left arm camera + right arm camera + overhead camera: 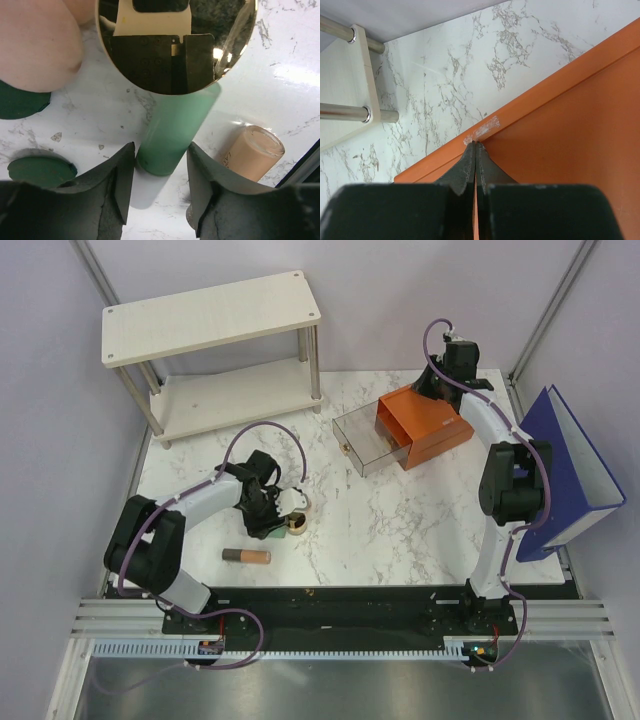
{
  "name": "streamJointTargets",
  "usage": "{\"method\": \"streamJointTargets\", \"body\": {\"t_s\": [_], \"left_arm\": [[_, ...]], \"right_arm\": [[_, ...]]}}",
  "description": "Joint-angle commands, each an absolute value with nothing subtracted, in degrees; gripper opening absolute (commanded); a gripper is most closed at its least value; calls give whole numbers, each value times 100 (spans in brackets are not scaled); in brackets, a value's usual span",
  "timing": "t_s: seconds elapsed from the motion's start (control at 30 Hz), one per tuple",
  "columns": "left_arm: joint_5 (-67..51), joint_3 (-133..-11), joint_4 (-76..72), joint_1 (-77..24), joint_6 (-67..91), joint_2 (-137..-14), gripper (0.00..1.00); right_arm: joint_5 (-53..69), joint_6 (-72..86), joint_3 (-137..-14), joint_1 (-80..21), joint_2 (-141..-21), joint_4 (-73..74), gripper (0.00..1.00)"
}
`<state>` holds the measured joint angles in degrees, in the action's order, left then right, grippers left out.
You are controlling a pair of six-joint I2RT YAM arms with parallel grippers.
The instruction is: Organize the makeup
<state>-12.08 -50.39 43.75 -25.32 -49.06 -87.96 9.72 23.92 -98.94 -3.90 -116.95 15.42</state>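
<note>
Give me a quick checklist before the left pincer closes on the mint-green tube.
1. The mint-green tube lies between the open jaws of the left pincer: ok.
2. The fingers touch the tube: cannot tell.
3. The gold-rimmed jar is clear of the tube: cannot tell, it covers the tube's far end.
4. The tan tube lies outside the fingers: ok.
5. The clear drawer of the orange drawer box is pulled out: ok.
6. The right pincer is shut at the box: ok.

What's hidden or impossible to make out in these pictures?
- Top view: green discs hidden under the left claw.
- Left wrist view: gold-rimmed jar cut off by top edge; peach disc by left edge.
- Same view: whether claw touches mint-green tube, unclear.
- Right wrist view: orange box fills the lower right; drawer unseen.
</note>
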Motion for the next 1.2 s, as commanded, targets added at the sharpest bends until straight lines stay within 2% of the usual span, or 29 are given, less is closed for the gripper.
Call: {"method": "streamJointTargets", "body": {"t_s": [0.0, 0.03, 0.1, 0.13, 0.2, 0.27, 0.3, 0.53, 0.87, 1.17], "left_arm": [[-1099, -5203, 3990, -2619, -4746, -9035, 47], [-1099, -5247, 3990, -2637, -4737, -9096, 37], [-1029, -5265, 3990, -2750, -4685, -9219, 36], [-985, -5256, 3990, -2794, -4676, -9255, 33], [-923, -5221, 3973, -2891, -4676, -9360, 31], [-975, -5229, 3929, -2918, -4597, -9430, 18], [-967, -5256, 3920, -2918, -4544, -9500, 3], [-861, -5520, 4052, -2918, -4149, -9589, 2], [-774, -5862, 3955, -2909, -3727, -8579, 2], [-870, -7608, 3964, -2909, -3551, -8841, 2]], "right_arm": [[765, 2320, -9650, -404, -12366, 2865, 0], [765, 2329, -9694, -413, -12392, 2857, 0], [782, 2338, -9729, -404, -12436, 2865, 0], [782, 2347, -9782, -404, -12454, 2874, 0], [791, 2347, -9817, -404, -12480, 2874, 0], [791, 2338, -9870, -413, -12515, 2883, 0], [791, 2338, -9888, -404, -12516, 2883, 0], [835, 2285, -9905, -404, -12542, 2909, 0], [861, 2162, -9677, -404, -12410, 2918, 0], [739, 2057, -9282, -404, -12156, 2857, 0]]}}
